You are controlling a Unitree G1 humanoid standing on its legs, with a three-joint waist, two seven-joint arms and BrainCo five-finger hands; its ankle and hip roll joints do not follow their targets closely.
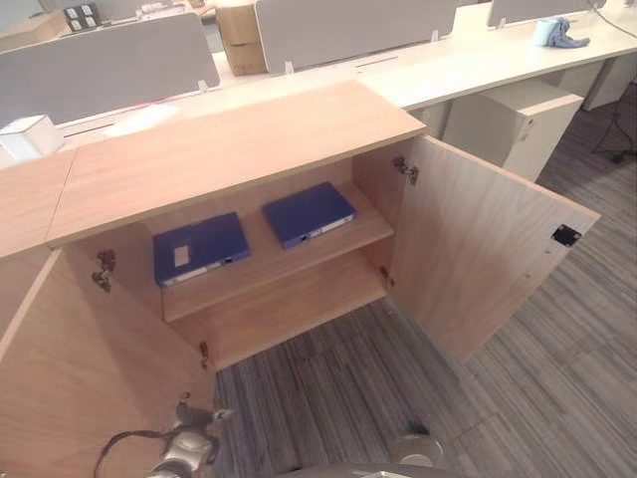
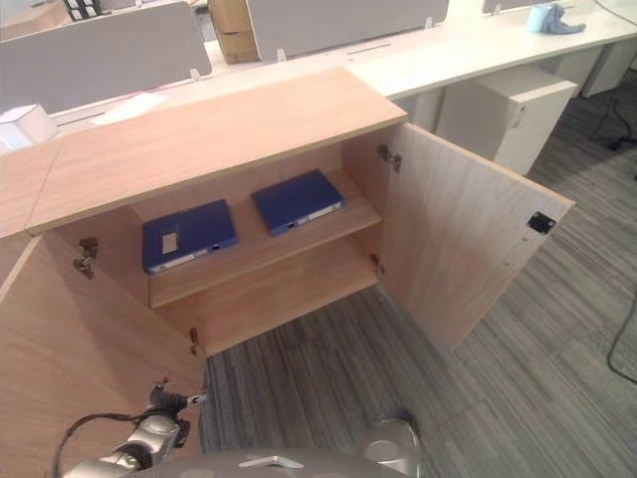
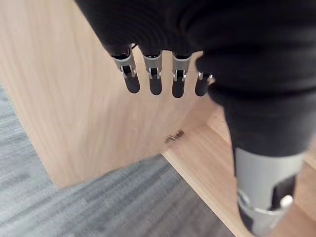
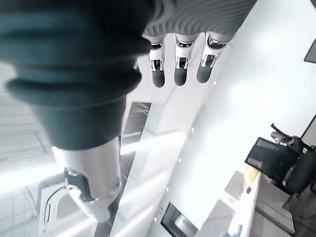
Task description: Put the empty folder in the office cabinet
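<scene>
Grey carpet lies before the open wooden office cabinet (image 1: 239, 149); two blue folders (image 1: 199, 247) rest on its shelf. Both hands, left hand (image 3: 163, 81) and right hand (image 4: 180, 66), are moving, open and empty, so I judge closing the doors comes next.

The office cabinet (image 1: 239, 149) is standing with both doors swung wide. Two blue folders are lying flat on its upper shelf (image 1: 343, 244): the left folder (image 1: 199, 247), bearing a pale label, and the right folder (image 1: 309, 213), apart from it and turned at a slight angle. The lower shelf (image 1: 299, 304) is lying bare. Behind, a white box (image 1: 30, 136) is sitting on the counter (image 1: 468, 65), and a blue cloth (image 1: 559, 33) is lying far back.
</scene>
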